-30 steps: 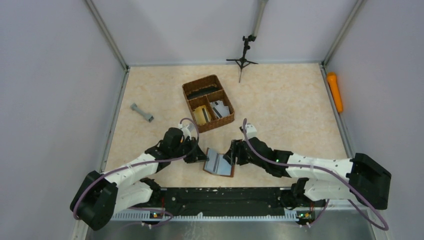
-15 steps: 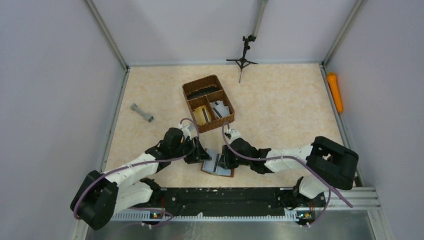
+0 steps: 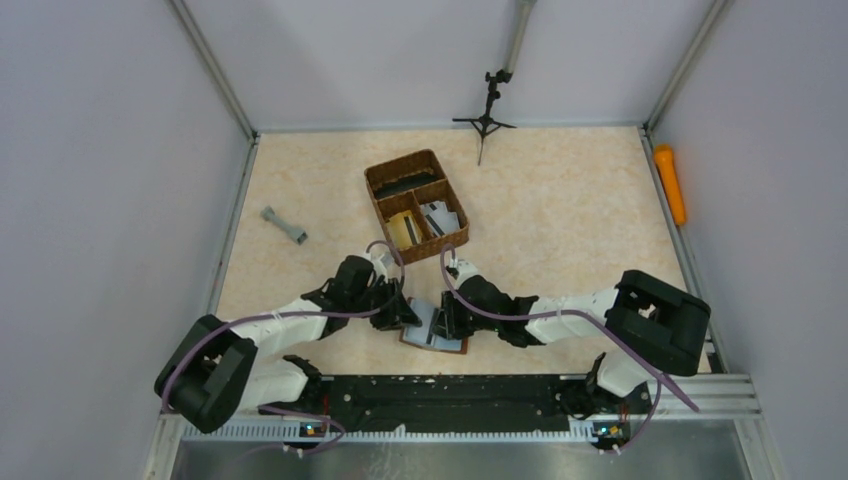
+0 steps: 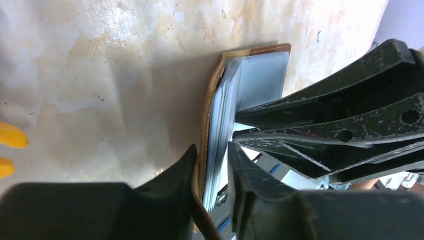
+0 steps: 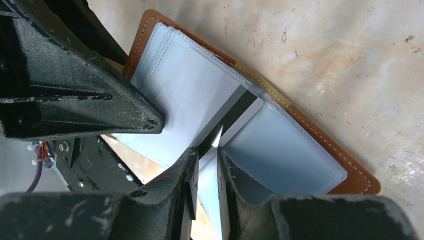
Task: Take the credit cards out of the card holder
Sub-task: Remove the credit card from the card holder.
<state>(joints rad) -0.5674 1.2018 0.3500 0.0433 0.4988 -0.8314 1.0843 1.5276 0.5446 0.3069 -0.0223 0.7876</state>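
Card holder (image 3: 421,324) open; left gripper (image 4: 212,165) clamps its cover; right gripper (image 5: 207,165) nips a credit card (image 5: 247,114) edge; thin card may slip, or sleeve (image 5: 185,95) drag along.

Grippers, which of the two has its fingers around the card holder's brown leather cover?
The left gripper: its fingers straddle the card holder's leather edge and sleeves. The right gripper instead pinches a silver credit card at the fold.

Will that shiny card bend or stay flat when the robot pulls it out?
Probably stays flat: the card looks straight-edged and stiff. It should slide easily; the plastic sleeves look smooth. The card holder might lift along, being thin.
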